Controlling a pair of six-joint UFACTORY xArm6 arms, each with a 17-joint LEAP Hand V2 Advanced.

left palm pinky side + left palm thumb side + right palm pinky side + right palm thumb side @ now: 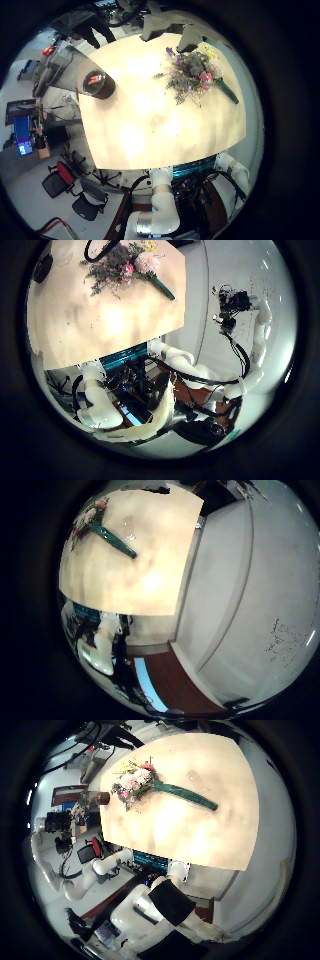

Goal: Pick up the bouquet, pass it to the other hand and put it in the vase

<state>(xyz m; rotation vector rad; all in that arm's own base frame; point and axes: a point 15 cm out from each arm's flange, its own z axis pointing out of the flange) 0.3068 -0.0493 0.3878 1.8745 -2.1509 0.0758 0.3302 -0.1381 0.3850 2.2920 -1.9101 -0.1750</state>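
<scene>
The bouquet lies flat on the light table, flower heads bunched at one end and a long wrapped stem at the other. The dark round vase stands upright on the same table, away from the flowers. Both palms are high above the table.
The table edge drops to the floor beside the robot's white arm. Chairs and equipment stand on the floor around the table. A white wall runs along one side.
</scene>
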